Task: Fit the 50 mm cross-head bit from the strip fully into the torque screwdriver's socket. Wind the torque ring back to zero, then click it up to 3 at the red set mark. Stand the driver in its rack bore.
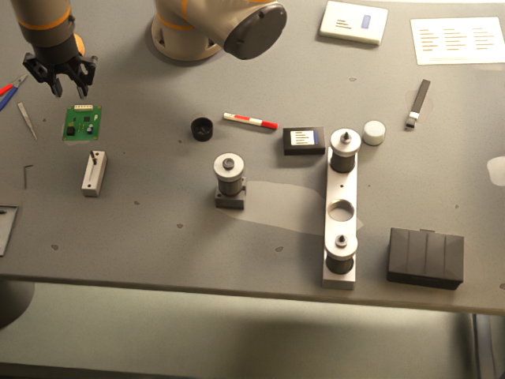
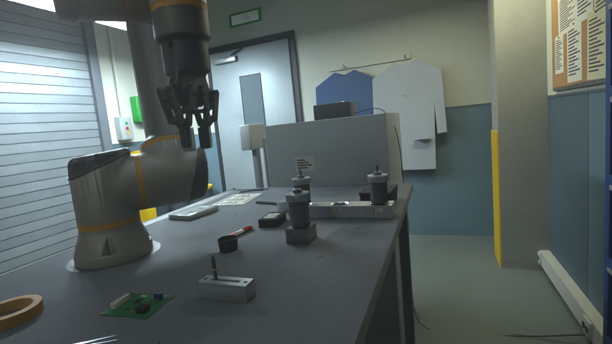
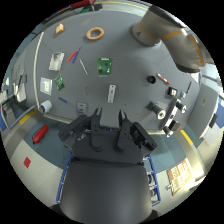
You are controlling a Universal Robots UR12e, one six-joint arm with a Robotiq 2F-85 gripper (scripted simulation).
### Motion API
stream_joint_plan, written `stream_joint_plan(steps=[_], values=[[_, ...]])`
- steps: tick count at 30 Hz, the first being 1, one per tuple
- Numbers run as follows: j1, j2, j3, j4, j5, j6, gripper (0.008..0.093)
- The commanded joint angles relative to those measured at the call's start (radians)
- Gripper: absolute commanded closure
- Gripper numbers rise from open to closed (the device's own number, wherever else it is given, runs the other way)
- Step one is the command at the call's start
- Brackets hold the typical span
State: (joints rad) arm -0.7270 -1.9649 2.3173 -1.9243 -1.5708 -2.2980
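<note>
The cross-head bit (image 1: 94, 157) (image 2: 213, 268) stands upright in one end of the grey bit strip (image 1: 94, 173) (image 2: 226, 288) (image 3: 111, 93) on the left of the bench. The torque screwdriver (image 1: 229, 174) (image 2: 298, 209) (image 3: 158, 111) stands on a small block mid-bench, socket up and empty. The rack (image 1: 341, 212) (image 2: 351, 209) lies to its right with a driver at each end and an open middle bore (image 1: 341, 209). My gripper (image 1: 69, 90) (image 2: 196, 139) (image 3: 110, 113) hangs high above the left of the bench, beyond the strip. It is partly open and holds nothing.
A small black cup (image 1: 202, 129) (image 2: 227, 243) sits behind the screwdriver, a red-and-white marker (image 1: 250, 120) next to it. A green circuit board (image 1: 82, 122) (image 2: 138, 304) lies near the strip. Tweezers, pliers and a hex key lie at the left edge. A dark case (image 1: 425, 258) sits right of the rack.
</note>
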Motion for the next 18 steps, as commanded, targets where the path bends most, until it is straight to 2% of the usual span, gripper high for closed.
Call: stream_joint_plan(steps=[1, 8, 18], values=[[0.000, 0.003, 0.004, -0.007, 0.000, 0.000, 0.0534], [0.000, 0.032, 0.050, -0.081, 0.000, 0.000, 0.0534], [0.000, 0.109, 0.131, -0.240, 0.000, 0.000, 0.0534]])
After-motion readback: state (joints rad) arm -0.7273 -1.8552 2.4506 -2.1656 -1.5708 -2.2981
